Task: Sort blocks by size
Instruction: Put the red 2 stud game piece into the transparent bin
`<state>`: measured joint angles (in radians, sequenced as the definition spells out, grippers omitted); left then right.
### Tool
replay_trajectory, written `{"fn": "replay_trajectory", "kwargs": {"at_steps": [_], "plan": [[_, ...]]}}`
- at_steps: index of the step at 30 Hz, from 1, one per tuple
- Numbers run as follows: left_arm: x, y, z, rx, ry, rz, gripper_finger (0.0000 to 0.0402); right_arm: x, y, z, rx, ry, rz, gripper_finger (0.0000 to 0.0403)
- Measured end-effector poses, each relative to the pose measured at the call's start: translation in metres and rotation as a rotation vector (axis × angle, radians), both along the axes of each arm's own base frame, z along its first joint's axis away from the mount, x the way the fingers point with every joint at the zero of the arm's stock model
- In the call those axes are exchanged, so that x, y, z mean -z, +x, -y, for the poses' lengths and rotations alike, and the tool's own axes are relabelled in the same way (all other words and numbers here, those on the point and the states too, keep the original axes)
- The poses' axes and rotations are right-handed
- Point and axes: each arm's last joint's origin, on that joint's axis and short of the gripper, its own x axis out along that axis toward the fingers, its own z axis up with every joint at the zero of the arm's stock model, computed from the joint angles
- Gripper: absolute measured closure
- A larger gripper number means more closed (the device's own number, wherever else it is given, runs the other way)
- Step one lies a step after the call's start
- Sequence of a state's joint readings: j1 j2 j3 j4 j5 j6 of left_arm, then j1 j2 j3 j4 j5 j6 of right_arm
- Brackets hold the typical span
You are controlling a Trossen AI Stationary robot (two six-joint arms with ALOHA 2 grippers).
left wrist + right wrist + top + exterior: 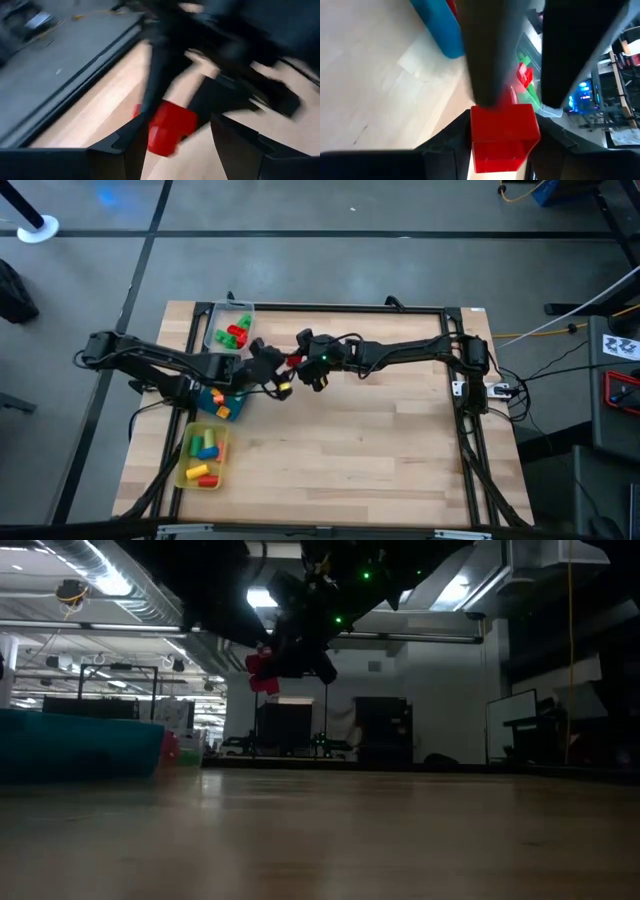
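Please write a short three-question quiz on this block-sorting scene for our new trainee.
1. True or false: the red block rests on the table.
2. Which tray sits nearest the table's front edge in the high view? A) the clear tray B) the blue tray C) the yellow tray
3. Fill the gap: the right gripper and the left gripper meet above the table, just right of the ___ tray.

Key
1. False: in the low view it hangs well above the tabletop, and the right wrist view shows it between the right gripper's fingers.
2. C
3. blue
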<state>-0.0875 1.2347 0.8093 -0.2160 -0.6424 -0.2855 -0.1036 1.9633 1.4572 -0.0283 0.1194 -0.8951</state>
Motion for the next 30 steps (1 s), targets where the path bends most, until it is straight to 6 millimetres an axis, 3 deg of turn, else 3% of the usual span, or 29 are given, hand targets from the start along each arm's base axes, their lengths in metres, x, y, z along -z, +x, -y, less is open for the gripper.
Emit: {"fn": "replay_trajectory", "kwargs": {"at_steps": [9,21,30], "plan": [[0.008,-0.009,0.008,0.125,0.082,-0.203,0.0204,0.000,0.000,0.000,-0.007,0.005,-0.004,0.0245],[0.008,-0.009,-0.003,0.030,0.071,-0.176,0.0204,-0.002,0.002,-0.010,-0.030,0.008,0.026,0.0245],[0.008,-0.009,-0.001,0.050,0.052,-0.173,0.0204,-0.003,0.003,-0.015,-0.037,-0.004,0.038,0.0245]]}}
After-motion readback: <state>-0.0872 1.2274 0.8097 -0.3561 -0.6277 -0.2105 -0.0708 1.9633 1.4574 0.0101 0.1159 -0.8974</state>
